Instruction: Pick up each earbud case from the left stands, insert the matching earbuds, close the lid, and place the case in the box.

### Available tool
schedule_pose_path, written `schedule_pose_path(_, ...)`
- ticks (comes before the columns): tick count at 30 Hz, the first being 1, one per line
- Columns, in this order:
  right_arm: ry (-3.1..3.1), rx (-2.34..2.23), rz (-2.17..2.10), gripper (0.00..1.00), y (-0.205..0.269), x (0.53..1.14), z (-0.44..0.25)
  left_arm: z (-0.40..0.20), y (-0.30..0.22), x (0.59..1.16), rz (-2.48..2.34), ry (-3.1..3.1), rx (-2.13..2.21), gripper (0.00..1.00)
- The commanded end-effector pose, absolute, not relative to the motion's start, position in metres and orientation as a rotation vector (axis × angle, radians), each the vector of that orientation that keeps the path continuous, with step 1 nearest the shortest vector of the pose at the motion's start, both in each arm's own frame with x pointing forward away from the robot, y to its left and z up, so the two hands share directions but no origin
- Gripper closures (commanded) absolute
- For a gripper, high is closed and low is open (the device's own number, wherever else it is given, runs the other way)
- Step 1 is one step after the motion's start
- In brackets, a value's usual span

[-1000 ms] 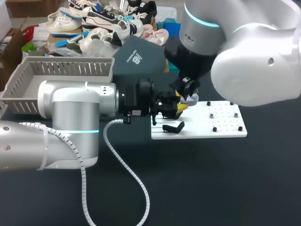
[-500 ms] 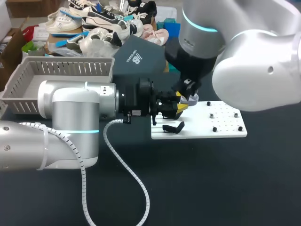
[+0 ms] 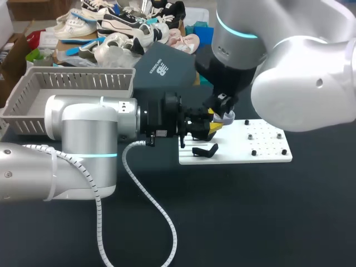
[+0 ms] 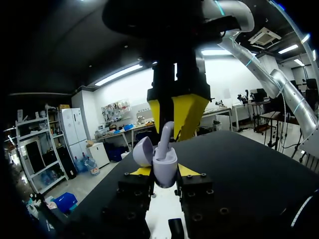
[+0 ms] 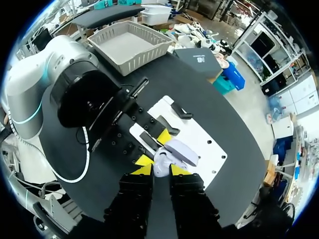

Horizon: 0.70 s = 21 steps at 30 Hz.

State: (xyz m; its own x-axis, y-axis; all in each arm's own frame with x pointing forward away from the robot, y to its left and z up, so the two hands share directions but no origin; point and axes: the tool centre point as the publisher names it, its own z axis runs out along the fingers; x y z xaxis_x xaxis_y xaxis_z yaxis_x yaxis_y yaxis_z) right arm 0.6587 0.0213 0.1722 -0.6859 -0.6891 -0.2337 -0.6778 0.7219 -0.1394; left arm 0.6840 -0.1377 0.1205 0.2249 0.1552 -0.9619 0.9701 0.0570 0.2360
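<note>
The little lilac earbud case (image 4: 165, 168) is up in the air, just over the left end of the white board (image 3: 267, 151), not resting on anything. It sits mouth-up with its lid (image 4: 143, 151) flipped open and leaning off to one side. One earbud (image 4: 165, 135) is standing in it, and its long axis is pretty much vertical: the bud end is down in the case and the stem points straight up out of it.

The left gripper (image 3: 210, 127) lies level, pointing across the desk (image 3: 250, 211), and it's pinching the case body from both sides with its yellow tips. The right gripper (image 4: 174, 112) hangs straight down over the case, fingers drawn in close and clamped on the top of the earbud stem.

A bit further out, a black stand (image 3: 204, 150) lies on the near left part of the board, just beside and below the held case. The board's right half has a few small dark pegs. The grey basket (image 3: 72, 83) sits well apart, at the far left of the desk behind the left arm.
</note>
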Motion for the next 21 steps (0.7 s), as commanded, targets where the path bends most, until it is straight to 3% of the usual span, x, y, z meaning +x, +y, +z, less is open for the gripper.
schedule_pose_path(1, 2.659, -1.077, -0.061, 1.00, 0.0230, 0.6602, 0.1706, 0.1200, -0.1379, 0.6832, -0.904, 1.172, 1.357, 1.00)
schedule_pose_path(21, 2.684, -1.024, -0.041, 1.00, 0.0223, 0.6623, 0.1676, 0.1200, -0.1379, 0.6832, -0.904, 1.172, 1.357, 1.00)
